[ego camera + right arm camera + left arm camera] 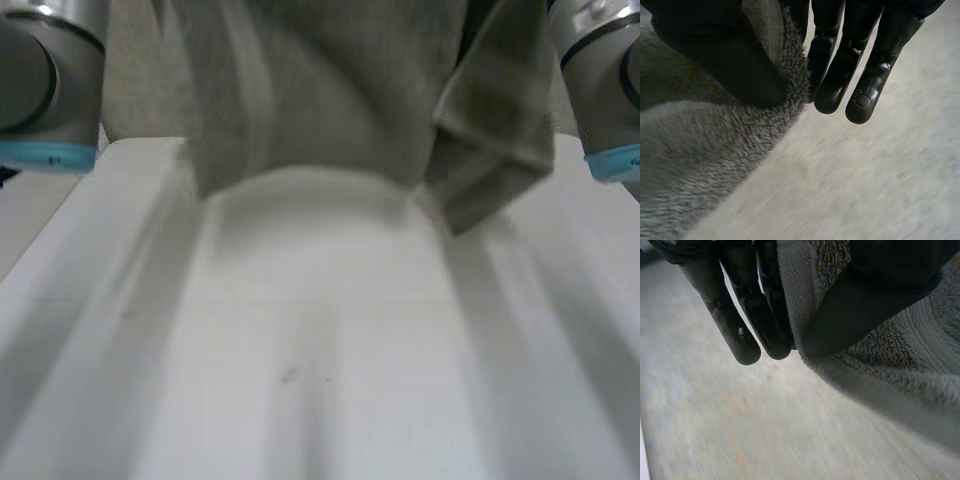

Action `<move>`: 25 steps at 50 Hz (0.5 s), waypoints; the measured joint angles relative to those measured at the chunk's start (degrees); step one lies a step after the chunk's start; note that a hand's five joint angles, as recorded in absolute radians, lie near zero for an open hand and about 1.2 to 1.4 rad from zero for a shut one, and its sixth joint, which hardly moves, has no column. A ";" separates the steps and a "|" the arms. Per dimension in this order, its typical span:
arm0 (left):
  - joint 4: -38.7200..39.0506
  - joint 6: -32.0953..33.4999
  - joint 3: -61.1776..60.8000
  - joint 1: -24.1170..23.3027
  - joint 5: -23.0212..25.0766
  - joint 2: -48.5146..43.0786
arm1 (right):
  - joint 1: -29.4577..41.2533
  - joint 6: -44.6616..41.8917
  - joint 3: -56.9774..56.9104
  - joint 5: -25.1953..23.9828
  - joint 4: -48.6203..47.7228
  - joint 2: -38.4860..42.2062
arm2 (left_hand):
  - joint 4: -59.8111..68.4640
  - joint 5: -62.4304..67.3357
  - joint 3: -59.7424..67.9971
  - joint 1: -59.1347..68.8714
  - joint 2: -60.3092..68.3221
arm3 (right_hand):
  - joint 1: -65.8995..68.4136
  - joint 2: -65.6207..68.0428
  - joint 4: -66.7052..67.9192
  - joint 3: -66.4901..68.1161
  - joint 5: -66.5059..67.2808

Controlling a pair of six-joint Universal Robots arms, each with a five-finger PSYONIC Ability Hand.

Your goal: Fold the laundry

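Note:
A grey fleecy towel [320, 100] hangs in the air above the far part of the white table [320, 360], its lower edge clear of the tabletop and one corner drooping at the right. In the left wrist view my left hand [755, 315] pinches the towel's [890, 355] edge between its thumb and straight fingers. In the right wrist view my right hand [840, 75] pinches the towel's [705, 165] other edge the same way, thumb pressed against the cloth. Both arms' grey joints [45, 80] with light-blue caps stand at the two sides of the head view.
The white tabletop stretches bare from under the hanging towel to the near edge. A pale floor [740, 430] lies below both hands in the wrist views.

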 measured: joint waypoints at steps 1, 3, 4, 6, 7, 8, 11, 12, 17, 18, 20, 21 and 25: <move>0.66 -0.86 0.12 0.16 -0.04 0.20 | -0.01 0.10 0.83 -0.85 -1.05 -0.53 | 0.00 0.00 0.00 0.00 0.00 | 0.00 0.00 0.00 0.00 0.03; 1.06 -2.16 -1.02 0.45 -0.04 0.59 | -0.07 0.22 2.14 -2.63 -0.30 -1.02 | 0.00 0.00 0.00 0.00 0.00 | 0.00 0.00 0.00 0.00 0.06; 1.12 -2.79 -2.14 0.62 -0.01 0.80 | -0.13 0.27 2.80 -3.65 0.95 -1.05 | 0.00 0.00 0.00 0.00 0.00 | 0.00 0.00 0.00 0.00 0.08; 1.08 -3.95 -5.70 1.03 0.13 1.33 | -0.31 0.35 3.99 -5.94 5.13 -0.82 | 0.00 0.00 0.00 0.00 0.00 | 0.00 0.00 0.00 0.00 0.10; 1.07 -4.29 -7.32 1.20 0.21 1.53 | -0.37 0.36 4.33 -6.81 7.12 -0.64 | 0.00 0.00 0.00 0.00 0.00 | 0.00 0.00 0.00 0.00 0.11; 1.07 -4.85 -10.94 1.54 0.37 1.97 | -0.49 0.32 4.94 -8.67 11.80 -0.04 | 0.00 0.00 0.00 0.00 0.00 | 0.00 0.00 0.00 0.00 0.11; 1.48 -5.55 -20.11 2.31 0.73 2.71 | -0.77 -0.11 5.91 -12.74 24.72 2.08 | 0.00 0.00 0.00 0.00 0.00 | 0.00 0.00 0.00 0.00 0.12; 1.61 -5.61 -21.61 2.42 0.79 2.79 | -0.81 -0.23 6.04 -13.34 27.13 2.52 | 0.00 0.00 0.00 0.00 0.00 | 0.00 0.00 0.00 0.00 0.12; 5.18 -5.51 -34.55 3.69 1.29 3.06 | -1.34 -2.06 6.50 -16.33 44.76 6.56 | 0.00 0.00 0.00 0.00 0.00 | 0.00 0.00 0.01 0.01 0.13; 5.84 -5.46 -35.98 3.91 1.41 3.04 | -1.46 -2.36 6.52 -16.47 46.30 7.06 | 0.00 0.00 0.00 0.00 0.00 | 0.00 0.01 0.01 0.01 0.12; 8.10 -5.30 -40.07 4.66 2.08 2.91 | -1.91 -3.29 6.83 -16.68 49.92 8.75 | 0.00 0.00 0.00 0.00 0.00 | 0.00 0.00 0.02 0.01 0.13; 8.64 -5.27 -40.94 4.83 2.32 2.87 | -2.03 -3.55 6.98 -16.70 50.61 9.26 | 0.00 0.00 0.00 0.00 0.00 | 0.00 0.00 0.02 0.01 0.13; 11.44 -5.09 -44.86 5.77 4.02 2.70 | -2.52 -4.43 7.78 -16.54 52.00 11.61 | 0.00 0.00 0.00 0.00 0.00 | 0.00 0.01 0.02 0.01 0.14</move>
